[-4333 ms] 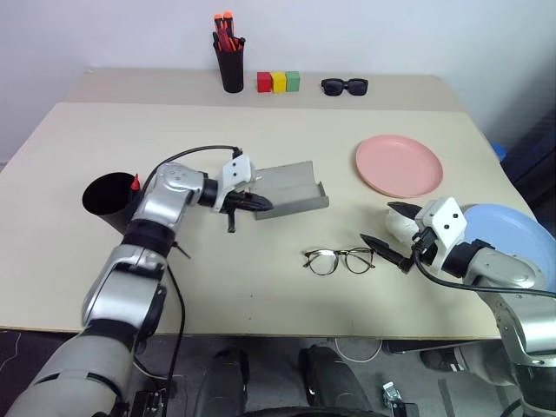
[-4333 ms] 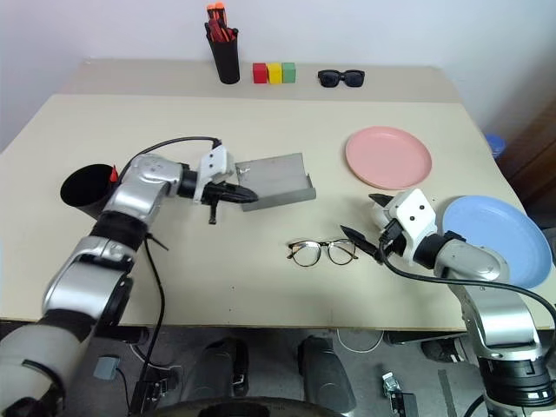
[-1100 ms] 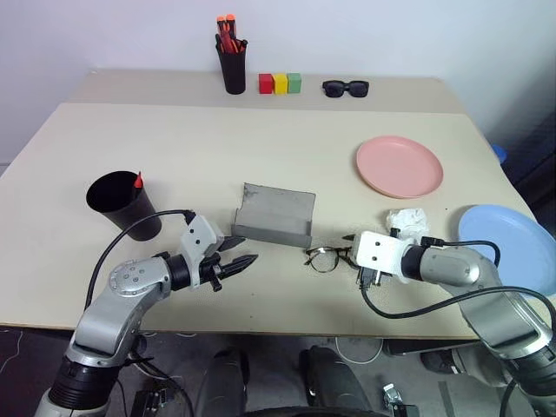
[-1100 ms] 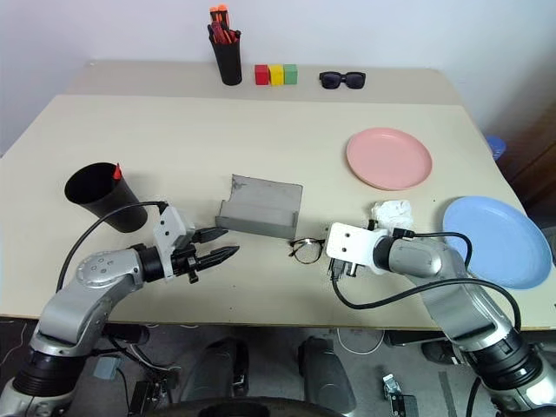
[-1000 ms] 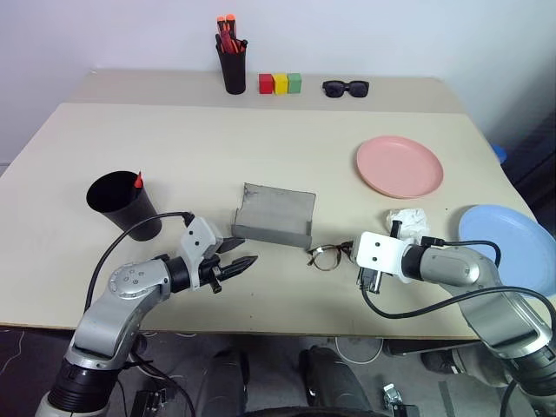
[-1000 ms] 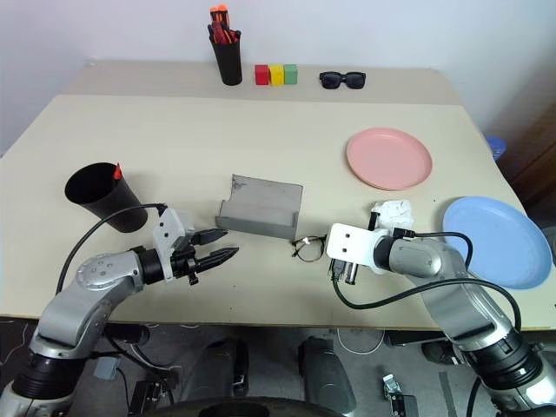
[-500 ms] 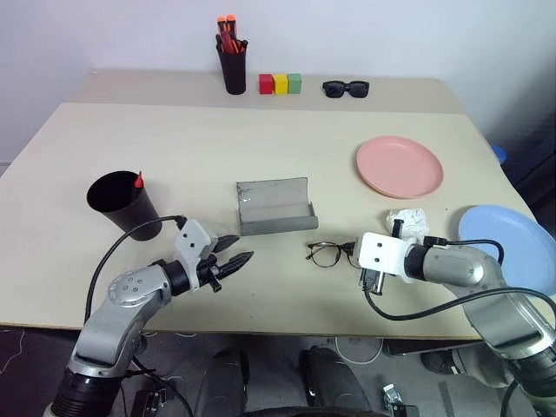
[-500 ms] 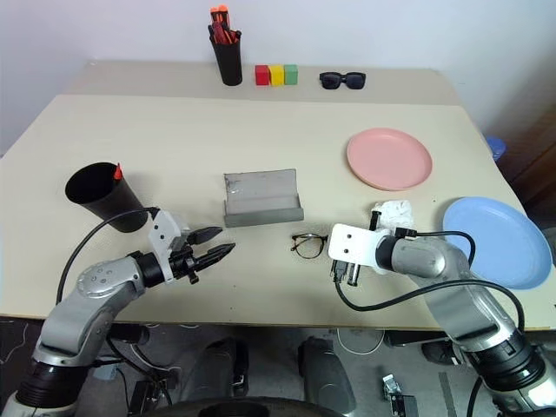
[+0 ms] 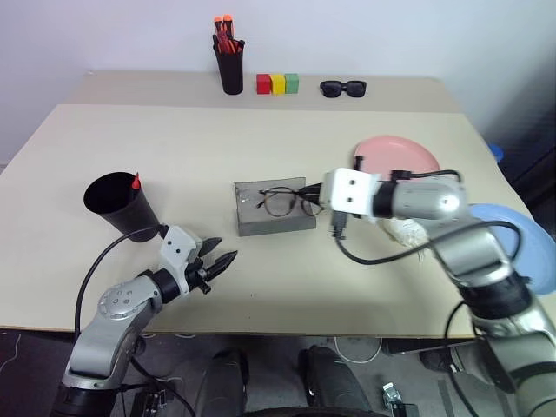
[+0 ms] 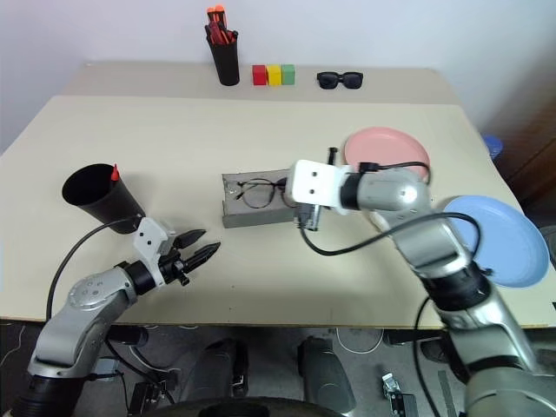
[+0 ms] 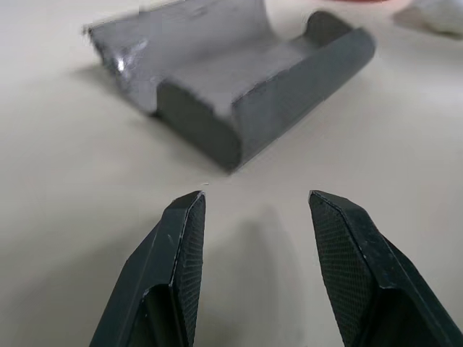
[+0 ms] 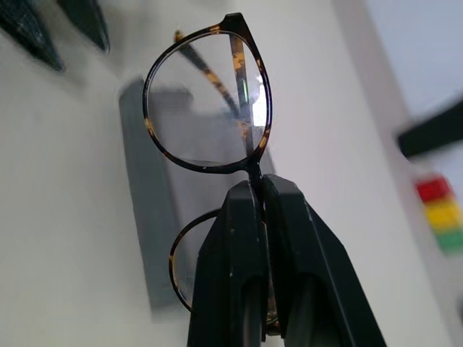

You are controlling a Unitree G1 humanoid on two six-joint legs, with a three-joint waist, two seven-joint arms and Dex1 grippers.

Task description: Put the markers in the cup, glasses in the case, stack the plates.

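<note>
The glasses point(image 9: 280, 201) are pinched at the bridge by my right gripper point(image 12: 255, 185), which is shut on them. They hang over the open grey case point(image 9: 276, 223) in the middle of the table; I cannot tell if they touch it. My left gripper point(image 9: 224, 251) stands open and empty just above the table, left of the case point(image 11: 253, 79) and nearer the front edge. The black cup point(image 9: 117, 205) stands at the left, with a red marker point(image 9: 135, 182) tip poking out. The pink plate point(image 9: 413, 155) lies behind my right arm. The light blue plate point(image 10: 499, 239) lies at the right edge.
At the back stand a black pen holder point(image 9: 231, 68) with orange-capped markers, three coloured blocks point(image 9: 278, 83) and black sunglasses point(image 9: 343, 88). A crumpled white scrap point(image 9: 405, 231) lies under my right forearm. The blue plate reaches the table's right edge.
My right gripper has lifted the glasses off the table and carried them up and left over the case. My left gripper has drawn back a little from the case.
</note>
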